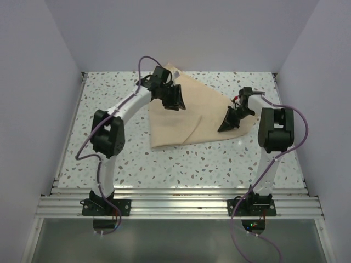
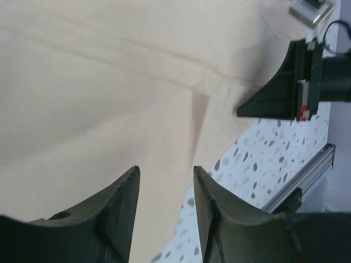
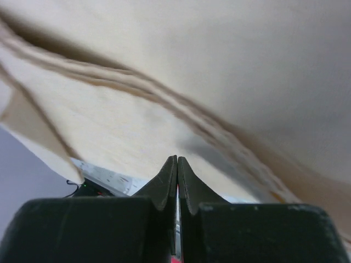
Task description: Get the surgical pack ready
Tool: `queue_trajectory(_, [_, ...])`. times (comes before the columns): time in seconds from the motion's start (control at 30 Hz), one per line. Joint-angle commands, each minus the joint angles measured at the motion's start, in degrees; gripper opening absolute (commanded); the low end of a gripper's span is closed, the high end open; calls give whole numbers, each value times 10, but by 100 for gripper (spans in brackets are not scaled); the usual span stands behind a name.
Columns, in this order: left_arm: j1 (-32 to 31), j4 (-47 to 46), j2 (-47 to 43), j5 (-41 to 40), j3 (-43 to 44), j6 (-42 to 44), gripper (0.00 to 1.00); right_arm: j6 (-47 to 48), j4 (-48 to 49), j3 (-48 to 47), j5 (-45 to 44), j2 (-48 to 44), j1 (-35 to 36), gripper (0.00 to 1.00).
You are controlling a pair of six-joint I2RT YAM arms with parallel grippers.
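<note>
Table [image 1: 109, 159]: speckled and pale, with both arm bases bolted along its near edge.
Surgical pack [image 1: 192, 112]: a tan sheet lying on the far middle of the table, partly folded into a rough triangle, its layered right edge raised.
Left arm [image 1: 123, 109]: arches over the far left part of the sheet; the left jaws hang parted above the paper with only a bare gap between them.
Right arm [image 1: 274, 129]: reaches to the sheet's right corner; the right jaws are pressed together, empty, just above the paper.
</note>
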State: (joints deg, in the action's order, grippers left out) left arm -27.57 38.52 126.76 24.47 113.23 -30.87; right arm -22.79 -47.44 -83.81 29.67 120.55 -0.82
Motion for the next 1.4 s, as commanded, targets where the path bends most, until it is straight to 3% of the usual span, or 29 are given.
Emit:
queue_trajectory(0.0, [37,-18,-155,-34,-126,63,43,7,6,-63,-1,-65,39,1])
queue_trajectory(0.13, [51,-50,-241,12,-273,93,20,-35,130,-65,83,-79,85,2])
queue_trajectory(0.27, [51,-76,-302,37,-417,108,0,-72,187,-79,144,-38,118,2])
queue_trajectory(0.47, [53,-117,-317,48,-510,112,0,-84,199,-94,167,7,124,0])
queue_trajectory(0.73, [71,-144,-278,44,-537,104,0,-68,164,-118,150,71,104,0])
queue_trajectory(1.0, [85,-120,-303,15,-586,128,0,-36,120,-145,120,93,71,0])
queue_trajectory(1.2, [90,-83,-349,2,-561,125,0,-23,89,-143,84,69,57,0])
queue_trajectory(1.3, [90,-64,-376,7,-515,122,0,-9,61,-139,5,18,38,0])
queue_trajectory(1.37, [90,-61,-379,15,-486,122,8,0,51,-137,-62,-19,22,23])
